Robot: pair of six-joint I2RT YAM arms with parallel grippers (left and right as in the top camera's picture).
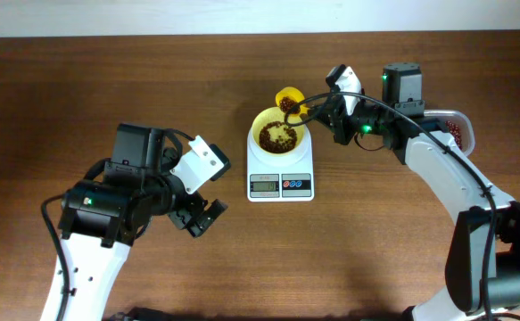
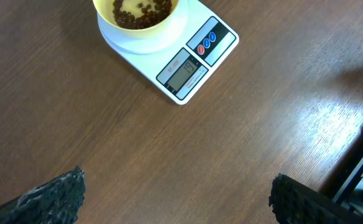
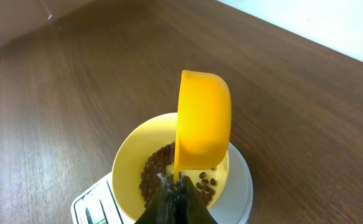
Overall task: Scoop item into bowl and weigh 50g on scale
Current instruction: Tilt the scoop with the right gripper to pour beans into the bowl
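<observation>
The pale yellow bowl [image 1: 257, 134] stands on the white scale [image 1: 281, 168], holding a layer of dark red-brown beans [image 1: 278, 135]. My right gripper [image 1: 317, 111] is shut on the handle of a bright yellow scoop [image 1: 288, 94], which is tipped on its side above the bowl's far rim with beans at its mouth. In the right wrist view the scoop [image 3: 203, 118] hangs over the bowl [image 3: 128, 165] and beans [image 3: 153, 174]. My left gripper [image 1: 202, 217] stands open and empty over bare table, left of the scale. Its wrist view shows the bowl [image 2: 137, 31] and the scale [image 2: 187, 68].
A clear plastic tub [image 1: 457, 130] with more beans sits at the far right, mostly hidden behind my right arm. Dark wooden tabletop [image 1: 81, 80] spreads around the scale.
</observation>
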